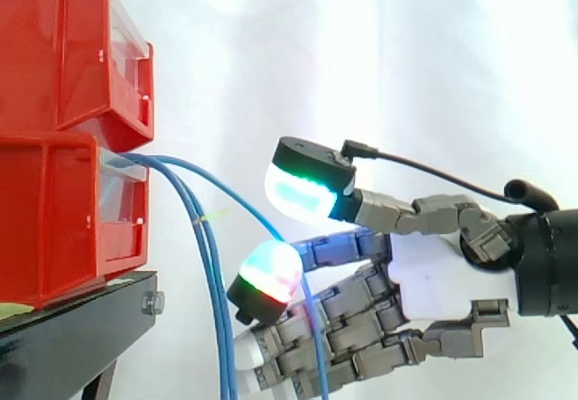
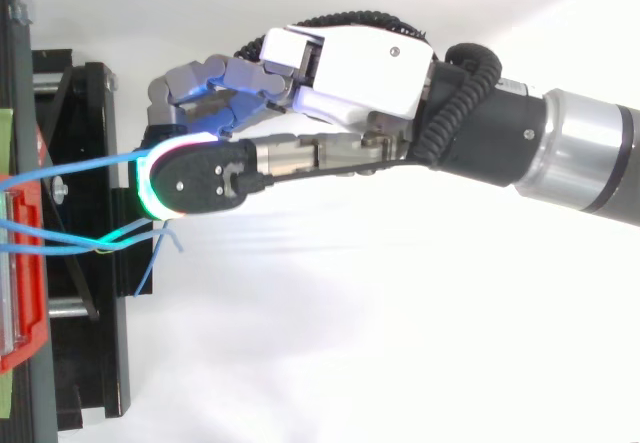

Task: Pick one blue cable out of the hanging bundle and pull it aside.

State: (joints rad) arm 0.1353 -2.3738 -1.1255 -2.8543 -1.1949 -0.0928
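White curtain [image 1: 406, 57] behind red bins [image 1: 54, 192]; hand [image 1: 433, 278] curled round blue cable [image 1: 226, 193].

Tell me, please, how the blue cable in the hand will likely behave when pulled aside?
Probably floppy: the blue cable runs in a curve from the red bin to the hand. Likely light and thin, so it could slip between the curled fingers.
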